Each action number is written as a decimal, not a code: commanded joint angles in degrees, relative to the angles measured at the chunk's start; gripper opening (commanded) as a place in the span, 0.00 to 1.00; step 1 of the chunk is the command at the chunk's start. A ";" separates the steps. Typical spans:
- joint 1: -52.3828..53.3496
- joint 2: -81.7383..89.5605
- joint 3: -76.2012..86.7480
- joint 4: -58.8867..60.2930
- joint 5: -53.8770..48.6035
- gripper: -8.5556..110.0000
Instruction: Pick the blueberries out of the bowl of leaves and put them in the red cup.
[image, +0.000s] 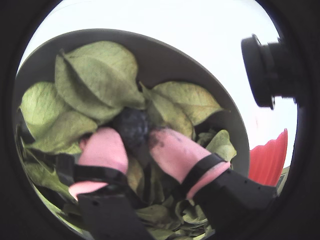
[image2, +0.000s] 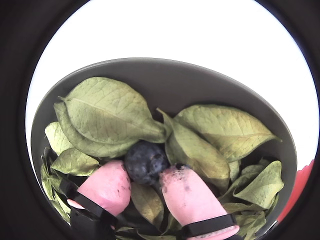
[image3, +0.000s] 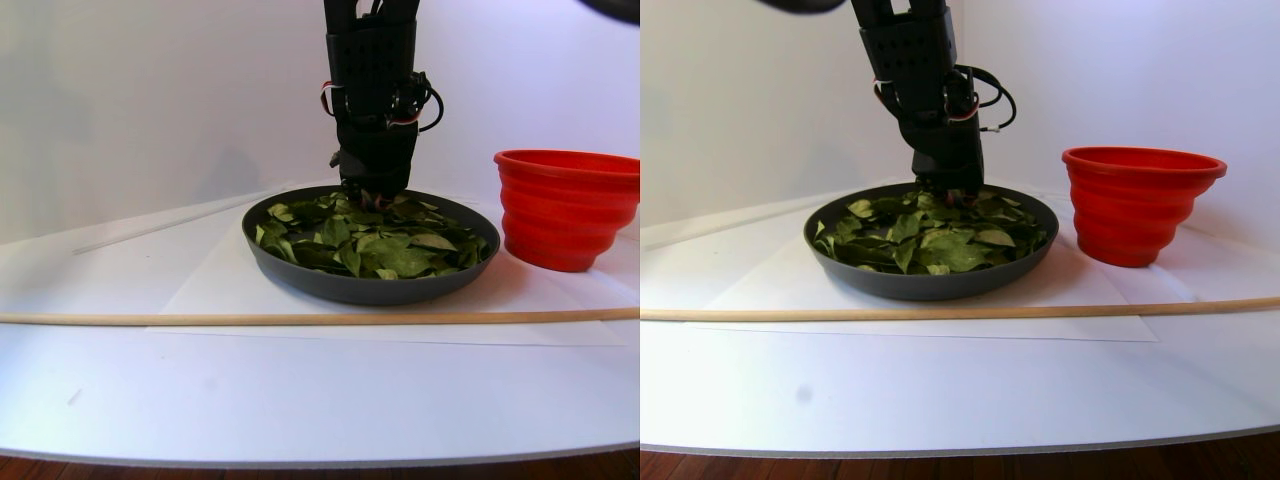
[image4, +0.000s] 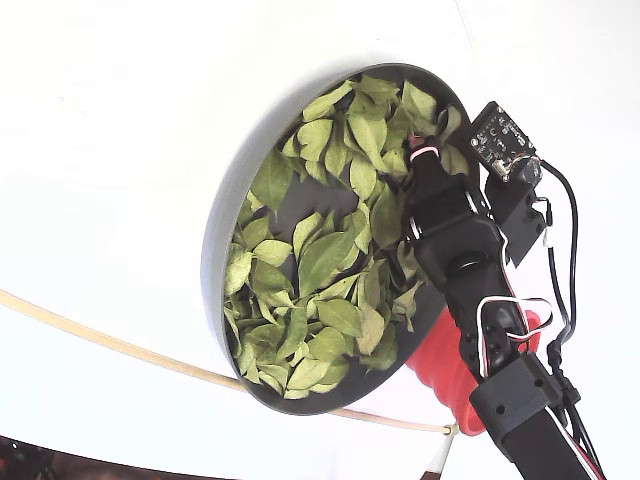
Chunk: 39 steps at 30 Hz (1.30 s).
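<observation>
A dark blueberry (image2: 145, 161) lies among the green leaves (image2: 107, 115) in the grey bowl (image2: 175, 75). My gripper (image2: 145, 175) is down in the bowl, and its pink fingertips (image2: 107, 185) press the berry from both sides, so it is shut on it. The other wrist view shows the same blueberry (image: 131, 125) between the tips of the gripper (image: 132, 142), with the bowl's rim (image: 165, 50) behind. In the stereo pair view the gripper (image3: 368, 192) stands at the far side of the bowl (image3: 370, 290). The red cup (image3: 565, 210) is just right of the bowl.
A thin wooden stick (image3: 300, 318) lies across the white table in front of the bowl. In the fixed view the red cup (image4: 435, 365) sits partly under the arm, and a small camera module (image4: 505, 140) hangs beside the gripper (image4: 418, 160).
</observation>
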<state>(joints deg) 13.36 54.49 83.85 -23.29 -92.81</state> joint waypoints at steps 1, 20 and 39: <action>1.32 2.37 -0.09 -0.97 -0.35 0.16; 1.05 7.82 2.64 -0.70 0.53 0.15; 1.85 13.18 3.69 1.23 0.00 0.14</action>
<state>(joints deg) 13.36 59.50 87.89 -22.06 -92.46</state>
